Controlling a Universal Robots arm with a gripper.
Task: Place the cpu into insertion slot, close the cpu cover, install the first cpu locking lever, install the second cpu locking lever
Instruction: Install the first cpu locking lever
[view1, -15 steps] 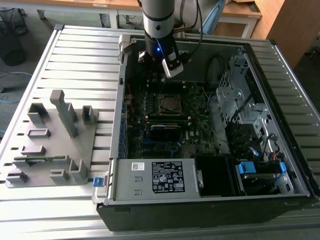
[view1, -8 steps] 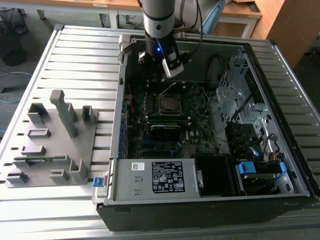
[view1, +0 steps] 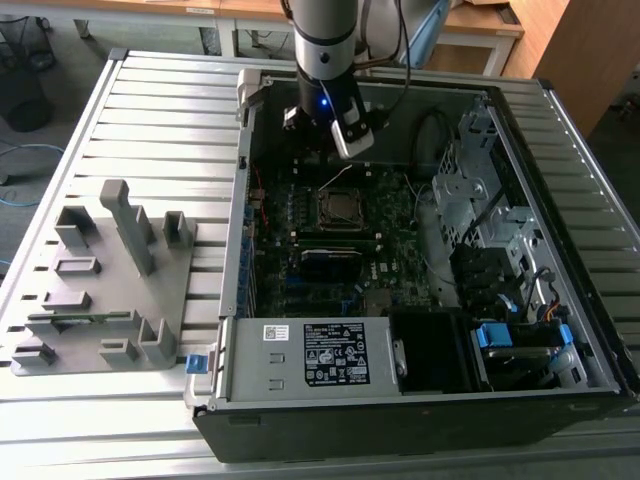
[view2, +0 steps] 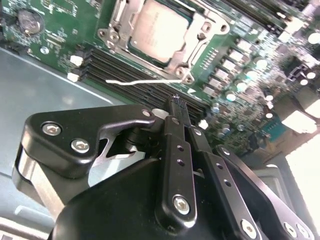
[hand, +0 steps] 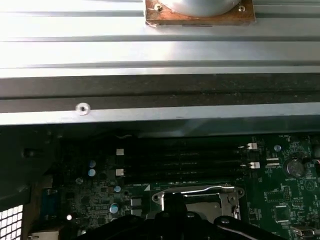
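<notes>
Exterior view: black gripper (view1: 322, 155) hung just beside the square black, silver-rimmed insertion slot (view1: 341, 208).

Second wrist view: gripper fingers (view2: 176, 107) were pressed fully together and gripped nothing. Flat dull-grey square cpu (view2: 159, 27) sat in the slot, thin silvery cpu cover frame (view2: 196, 42) flat around it. Thin wire lever (view2: 145, 80) stood raised at the slot's corner.

First wrist view: the slot's silvery rim (hand: 197, 191) lay just past the gripper.

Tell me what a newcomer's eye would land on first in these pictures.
The open computer case on the slatted table stands out, the arm reaching into its far end. In the second wrist view, the silver-topped cpu sits framed by the cpu cover on the green motherboard, just beyond the black gripper.
</notes>
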